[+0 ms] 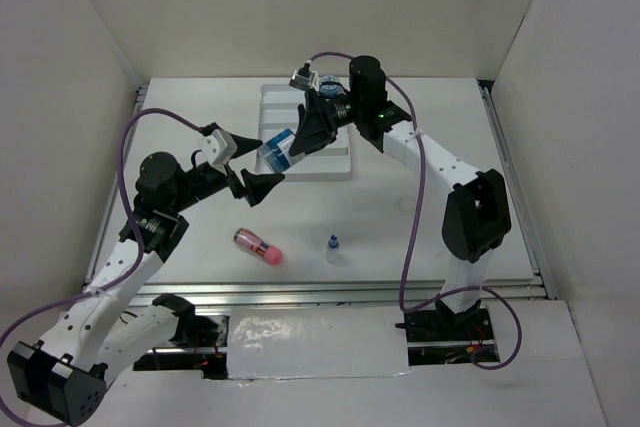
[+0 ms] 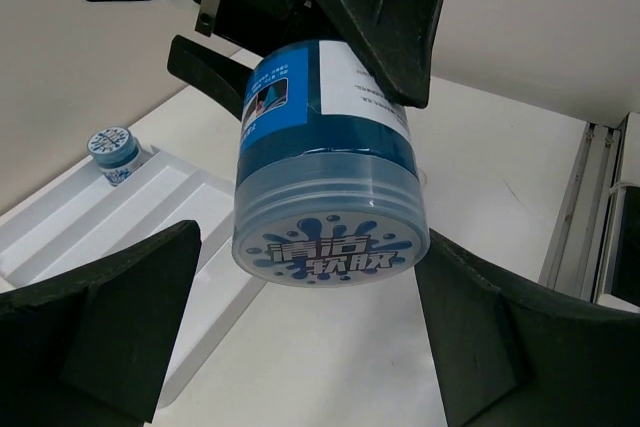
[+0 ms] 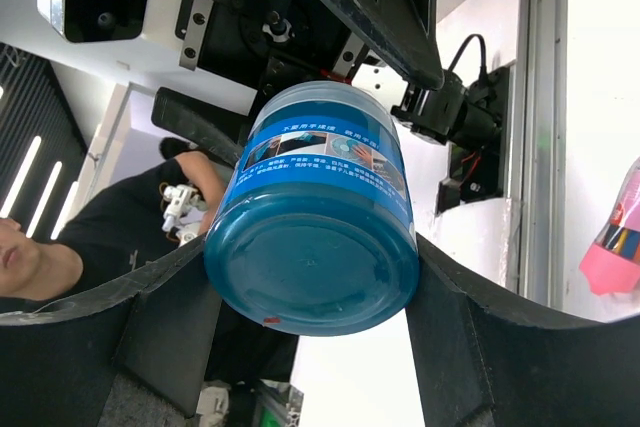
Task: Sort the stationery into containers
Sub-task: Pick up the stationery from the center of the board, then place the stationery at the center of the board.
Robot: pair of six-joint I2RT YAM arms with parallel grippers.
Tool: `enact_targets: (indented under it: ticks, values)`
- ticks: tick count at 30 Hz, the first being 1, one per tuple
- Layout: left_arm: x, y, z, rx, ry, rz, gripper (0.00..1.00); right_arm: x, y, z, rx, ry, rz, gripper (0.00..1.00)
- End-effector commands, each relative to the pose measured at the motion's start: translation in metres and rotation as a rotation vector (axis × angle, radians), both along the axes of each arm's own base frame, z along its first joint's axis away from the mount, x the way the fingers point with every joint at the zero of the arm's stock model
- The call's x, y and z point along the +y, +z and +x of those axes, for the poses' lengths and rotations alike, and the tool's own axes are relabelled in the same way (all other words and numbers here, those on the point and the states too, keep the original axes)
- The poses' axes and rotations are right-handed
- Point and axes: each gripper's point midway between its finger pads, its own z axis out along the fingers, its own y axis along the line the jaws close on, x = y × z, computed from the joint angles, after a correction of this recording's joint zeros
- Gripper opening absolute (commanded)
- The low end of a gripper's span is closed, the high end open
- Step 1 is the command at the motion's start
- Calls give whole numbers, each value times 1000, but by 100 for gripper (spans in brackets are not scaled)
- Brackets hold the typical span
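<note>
Blue pot (image 1: pixel 280 152) clamped in right hand (image 1: pixel 298 139), left hand (image 1: pixel 262 167) spread apart around its lid end, not gripping

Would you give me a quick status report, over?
Right gripper jaws shut on blue pot in the air. Left gripper jaws open around it. Pink tube, bottle on table. Nothing seen blocking.

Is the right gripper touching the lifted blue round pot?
Touching: right wrist view shows the right gripper clamping both sides of the blue round pot.
</note>
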Motion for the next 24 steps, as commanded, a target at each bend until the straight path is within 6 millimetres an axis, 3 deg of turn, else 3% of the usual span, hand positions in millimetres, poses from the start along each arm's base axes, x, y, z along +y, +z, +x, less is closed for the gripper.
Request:
enact_targets:
  ticks: [1,4,11,19,24]
  values:
    - [0,35,-3,-118,-6,-17,99,-28,23,-42,-115,225,55,8]
    - [-3,33,-4,-106,-24,-9,99,-28,24,-43,-121,224,50,8]
    - [-4,29,-4,-86,-33,1,88,-27,19,-42,-94,223,29,7]
    - [-4,34,-4,-77,-29,-16,98,-26,13,-44,-103,223,5,7]
    - [-4,36,-4,-81,-25,-21,99,-24,11,-45,-110,220,-7,7]
